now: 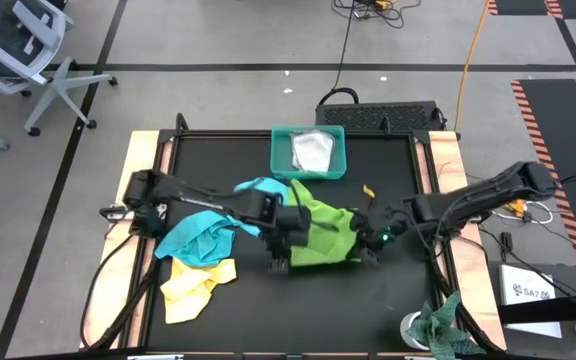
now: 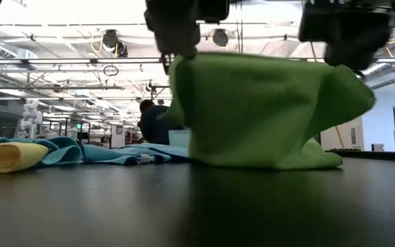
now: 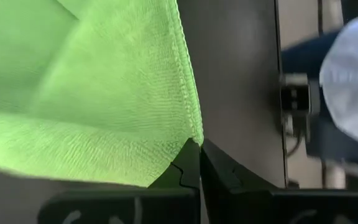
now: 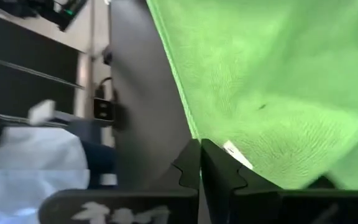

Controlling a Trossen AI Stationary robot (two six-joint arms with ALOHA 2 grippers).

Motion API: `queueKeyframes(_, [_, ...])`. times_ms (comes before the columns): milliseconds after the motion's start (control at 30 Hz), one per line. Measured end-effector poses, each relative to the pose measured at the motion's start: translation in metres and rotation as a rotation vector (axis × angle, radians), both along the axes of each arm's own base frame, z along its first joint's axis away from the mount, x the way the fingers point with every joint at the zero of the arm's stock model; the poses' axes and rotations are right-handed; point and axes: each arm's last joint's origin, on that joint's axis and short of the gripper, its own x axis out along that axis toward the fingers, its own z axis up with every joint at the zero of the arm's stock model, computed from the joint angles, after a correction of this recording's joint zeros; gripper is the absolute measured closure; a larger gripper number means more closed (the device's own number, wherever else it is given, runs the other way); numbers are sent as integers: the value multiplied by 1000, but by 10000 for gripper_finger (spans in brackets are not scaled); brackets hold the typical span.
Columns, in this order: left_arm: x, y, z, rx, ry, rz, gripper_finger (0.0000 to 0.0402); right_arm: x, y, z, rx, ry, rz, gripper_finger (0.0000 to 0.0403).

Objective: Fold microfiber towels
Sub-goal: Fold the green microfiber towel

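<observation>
At the black table's [image 1: 388,290] centre, my left claw [image 3: 199,146] and right claw [image 4: 200,144] each clamp a corner of the lime green towel [image 2: 266,110], holding it raised while its lower fold rests beside the turquoise towel [image 1: 203,238] and yellow towel [image 1: 193,288].

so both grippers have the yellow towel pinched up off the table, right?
Not yellow: the towel pinched up by the left gripper and right gripper is the lime green towel, per the low view. The yellow towel lies on the table.
</observation>
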Motion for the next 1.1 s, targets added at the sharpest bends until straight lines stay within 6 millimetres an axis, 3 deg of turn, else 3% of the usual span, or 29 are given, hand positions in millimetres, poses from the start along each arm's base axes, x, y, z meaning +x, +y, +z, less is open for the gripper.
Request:
queueKeyframes(133, [3, -17, -32, -98, 141, -66, 401, -12, 19, -31, 91, 65, -1, 402])
queueKeyframes(400, [14, -54, -68, -179, 199, -89, 401, -28, 50, -58, 129, 181, 94, 402])
queueKeyframes(600, [30, -82, -67, -285, 78, -30, 401, -31, 56, -59, 8, 112, 132, 402])
queueKeyframes(733, [34, -97, -61, -259, -29, -12, 396, -29, 52, -58, -56, 73, 114, 403])
queueKeyframes(1100, [35, -115, -57, -308, -7, 134, 314, -33, 49, -44, -88, -20, 156, 403])
